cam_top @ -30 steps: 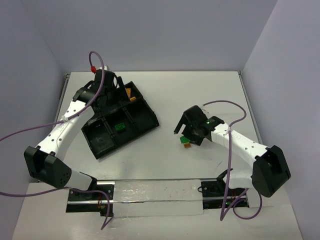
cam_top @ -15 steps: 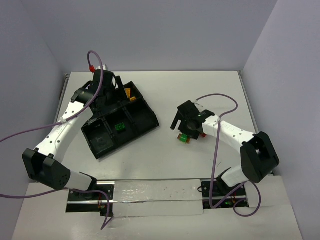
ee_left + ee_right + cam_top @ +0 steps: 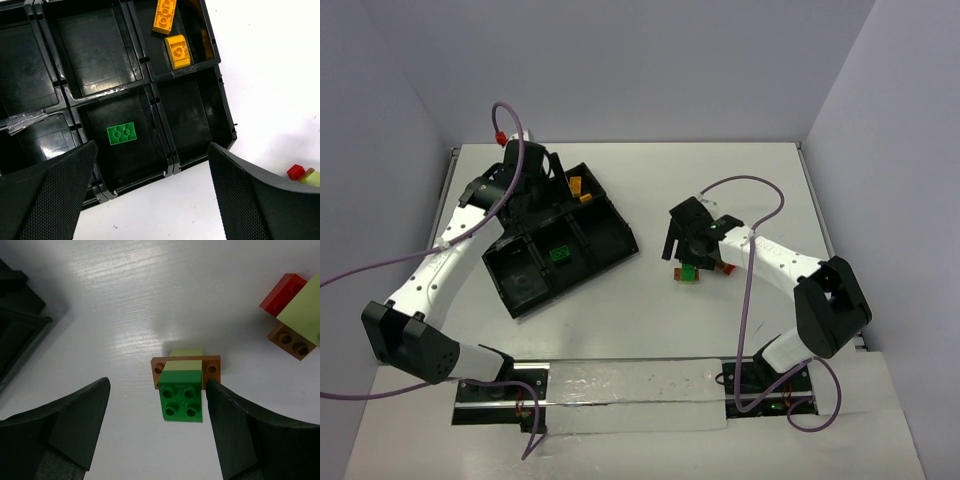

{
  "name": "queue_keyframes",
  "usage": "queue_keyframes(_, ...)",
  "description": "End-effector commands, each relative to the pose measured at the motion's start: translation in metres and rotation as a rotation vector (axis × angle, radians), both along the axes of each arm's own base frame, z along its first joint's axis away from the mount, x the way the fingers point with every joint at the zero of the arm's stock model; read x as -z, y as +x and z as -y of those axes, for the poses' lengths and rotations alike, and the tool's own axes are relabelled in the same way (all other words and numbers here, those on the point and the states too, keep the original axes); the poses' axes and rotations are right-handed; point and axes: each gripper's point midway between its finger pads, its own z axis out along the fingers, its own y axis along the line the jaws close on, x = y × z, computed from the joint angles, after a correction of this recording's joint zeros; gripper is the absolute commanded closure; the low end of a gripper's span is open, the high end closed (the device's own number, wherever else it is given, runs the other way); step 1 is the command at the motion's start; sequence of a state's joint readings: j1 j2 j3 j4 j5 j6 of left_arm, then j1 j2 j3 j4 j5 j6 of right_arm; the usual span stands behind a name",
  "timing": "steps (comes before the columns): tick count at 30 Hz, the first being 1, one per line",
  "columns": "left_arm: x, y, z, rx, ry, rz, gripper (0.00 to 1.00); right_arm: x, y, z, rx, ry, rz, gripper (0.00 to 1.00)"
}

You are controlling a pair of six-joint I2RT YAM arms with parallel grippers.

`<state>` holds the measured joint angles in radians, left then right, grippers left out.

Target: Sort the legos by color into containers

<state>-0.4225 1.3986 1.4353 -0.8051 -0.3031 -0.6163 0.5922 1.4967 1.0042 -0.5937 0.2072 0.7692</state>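
The black tray [image 3: 613,226] lies left of centre and also fills the left wrist view [image 3: 150,92]. One compartment holds two orange legos [image 3: 177,51], another one green lego [image 3: 121,134]. My left gripper [image 3: 544,190] hovers open and empty above the tray [image 3: 150,200]. My right gripper [image 3: 682,254] is open [image 3: 157,407], straddling a small stack on the table: a green lego [image 3: 182,396] over a yellow-green one and an orange plate. The right finger [image 3: 235,430] is close beside the stack. The left finger is apart from it.
A second cluster of red, yellow-green and orange legos [image 3: 292,315] lies just right of the stack on the white table [image 3: 723,267]. It also shows in the left wrist view [image 3: 303,174]. The table's walls rise at the back and sides.
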Motion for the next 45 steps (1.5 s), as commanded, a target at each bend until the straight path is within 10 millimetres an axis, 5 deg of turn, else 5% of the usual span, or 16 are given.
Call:
queue_keyframes(1, -0.021, -0.001, -0.006, -0.014, -0.006, 0.053, 0.01, -0.005, -0.004, 0.005, -0.065, -0.079, 0.023, 0.16)
queue_keyframes(7, -0.02, 0.0, -0.004, -0.007, -0.013, 0.048, 0.01, -0.004, -0.013, 0.005, -0.091, -0.118, 0.02, 0.22)
queue_keyframes(12, -0.019, 0.0, -0.002, -0.005, -0.022, 0.047, 0.01, -0.003, -0.014, 0.005, -0.081, -0.12, 0.026, 0.39)
queue_keyframes(32, -0.016, 0.001, -0.003, -0.003, -0.011, 0.044, 0.01, 0.004, -0.01, 0.006, -0.069, -0.174, 0.011, 0.47)
queue_keyframes(35, -0.012, 0.001, -0.003, -0.006, -0.005, 0.035, 0.01, 0.003, -0.009, 0.007, -0.063, -0.176, 0.014, 0.55)
queue_keyframes(40, -0.013, 0.001, -0.004, -0.008, -0.004, 0.039, 0.01, -0.007, -0.006, 0.003, -0.076, -0.165, 0.03, 0.9)
queue_keyframes(45, -0.007, 0.002, -0.002, 0.01, -0.001, 0.03, 0.01, -0.049, 0.0, -0.016, -0.156, -0.076, 0.094, 1.0)
